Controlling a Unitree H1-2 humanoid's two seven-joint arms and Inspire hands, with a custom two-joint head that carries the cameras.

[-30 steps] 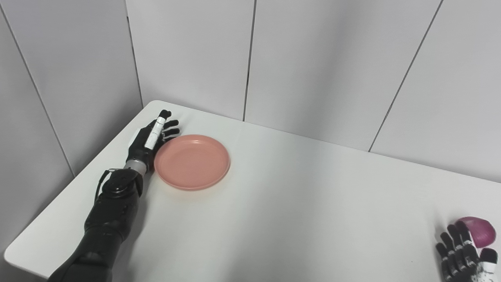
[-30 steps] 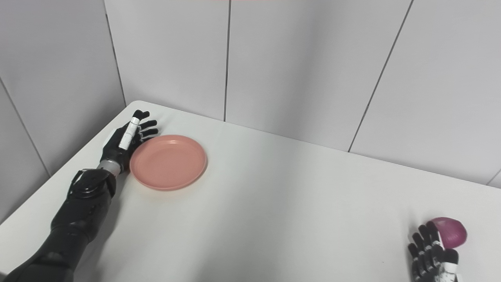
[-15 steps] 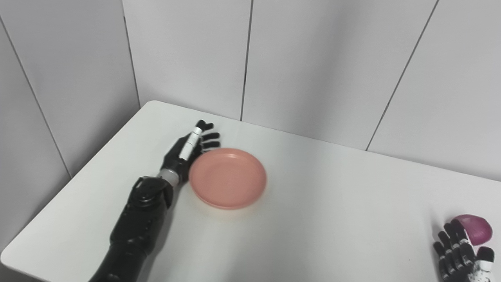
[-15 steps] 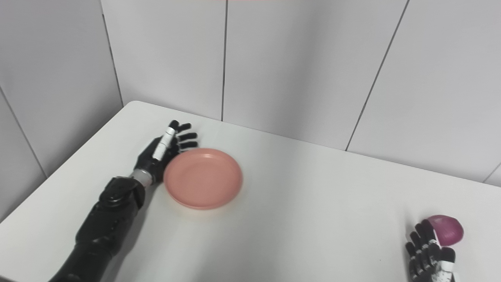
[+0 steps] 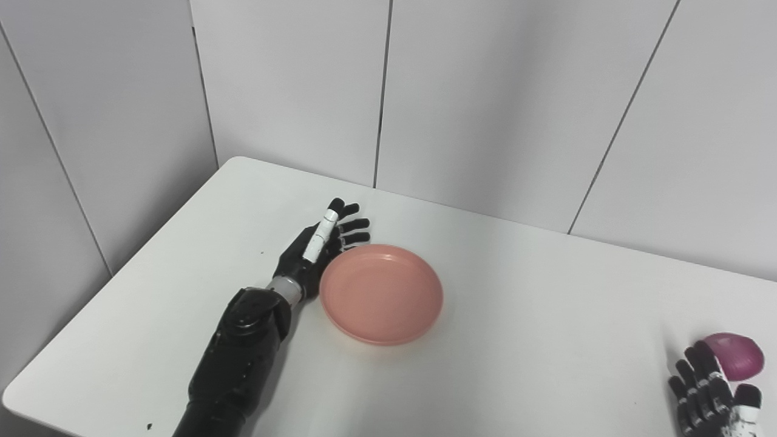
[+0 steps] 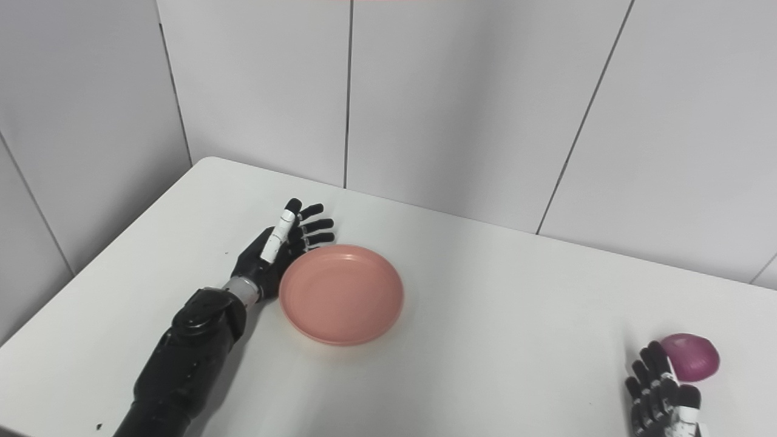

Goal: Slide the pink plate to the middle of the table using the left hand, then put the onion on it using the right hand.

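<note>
Left of the pink plate (image 5: 381, 294): left hand (image 5: 320, 246), fingers spread, flat against its rim, gripping nothing. Plate on the surface (image 5: 516, 315), left of centre. Far right of plate: onion (image 5: 737, 356), right hand (image 5: 707, 397) open just beside. Risk: plate may pivot away from the hand.

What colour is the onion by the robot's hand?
The onion is purple, clearest in the right eye view, beside the right hand.
</note>
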